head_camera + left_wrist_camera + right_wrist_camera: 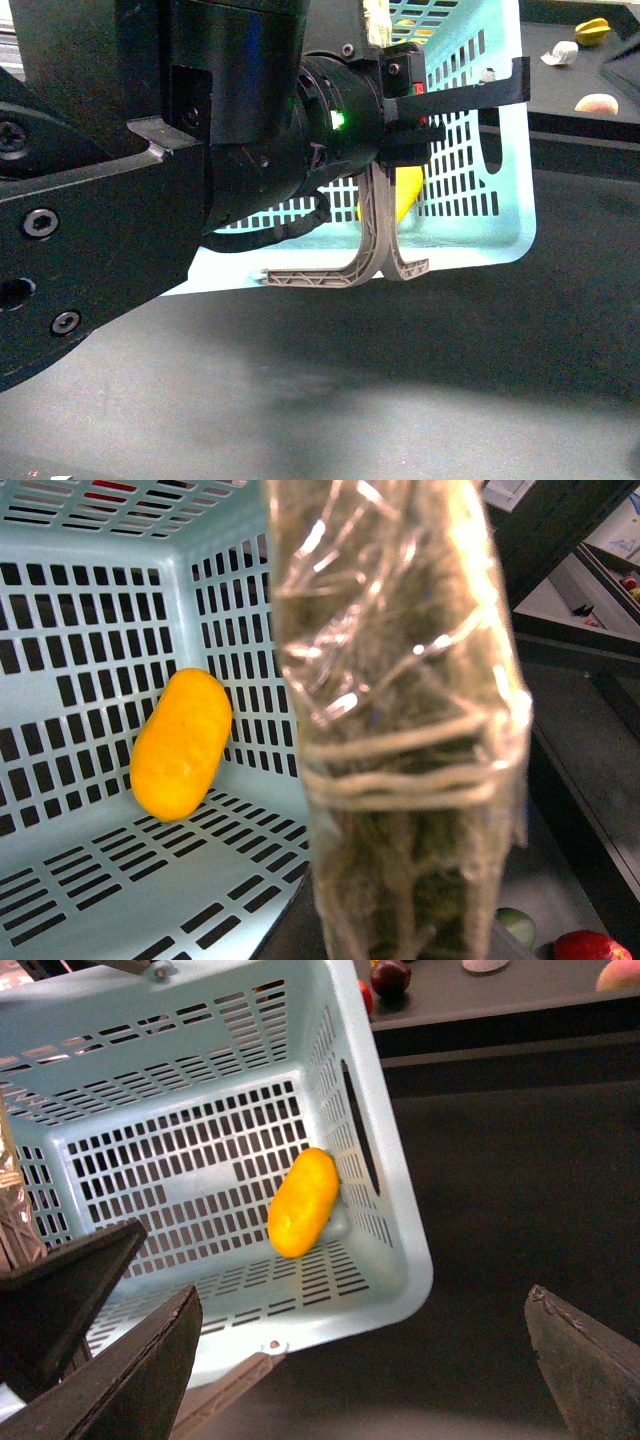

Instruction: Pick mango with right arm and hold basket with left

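Mango lies in basket; right hand apart, empty; left hand at basket wall, closure cannot tell

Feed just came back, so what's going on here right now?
The mango lies inside the basket, against a side wall. The left claw is at the basket's rim; whether it actually grips is unclear. The right claw hangs open and empty to the right of the basket, mango not yet picked.

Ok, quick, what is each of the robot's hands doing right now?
Left fingers: cannot be told; only one shows, by the basket.
Right fingers: open, holding nothing.
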You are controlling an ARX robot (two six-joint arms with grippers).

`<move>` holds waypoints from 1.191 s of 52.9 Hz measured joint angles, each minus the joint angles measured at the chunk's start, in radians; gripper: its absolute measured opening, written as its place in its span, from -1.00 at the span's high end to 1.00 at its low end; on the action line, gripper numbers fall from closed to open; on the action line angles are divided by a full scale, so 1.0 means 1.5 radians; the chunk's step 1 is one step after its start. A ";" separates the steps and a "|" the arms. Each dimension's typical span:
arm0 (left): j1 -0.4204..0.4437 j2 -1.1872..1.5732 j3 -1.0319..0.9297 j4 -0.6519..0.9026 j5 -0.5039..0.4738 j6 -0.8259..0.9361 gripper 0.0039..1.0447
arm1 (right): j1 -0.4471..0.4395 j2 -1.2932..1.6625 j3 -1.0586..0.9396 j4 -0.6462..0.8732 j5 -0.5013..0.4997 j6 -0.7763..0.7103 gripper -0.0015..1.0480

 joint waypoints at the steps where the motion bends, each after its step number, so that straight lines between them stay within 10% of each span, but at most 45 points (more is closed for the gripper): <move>1: 0.000 0.000 0.000 0.000 0.000 0.000 0.92 | -0.001 -0.022 -0.008 -0.013 0.002 -0.001 -0.84; 22: 0.000 0.000 0.000 0.000 -0.002 0.000 0.92 | -0.016 -0.269 -0.060 -0.150 0.041 -0.016 -0.81; 30: 0.000 0.001 0.000 0.000 -0.001 0.000 0.92 | -0.046 -0.313 -0.166 0.112 0.027 -0.167 -0.32; 56: 0.000 0.001 0.000 0.000 -0.002 0.000 0.92 | -0.158 -0.429 -0.221 0.072 -0.100 -0.235 0.98; 63: 0.000 0.001 0.000 0.000 -0.002 0.000 0.92 | -0.191 -0.459 -0.230 0.053 -0.109 -0.236 0.96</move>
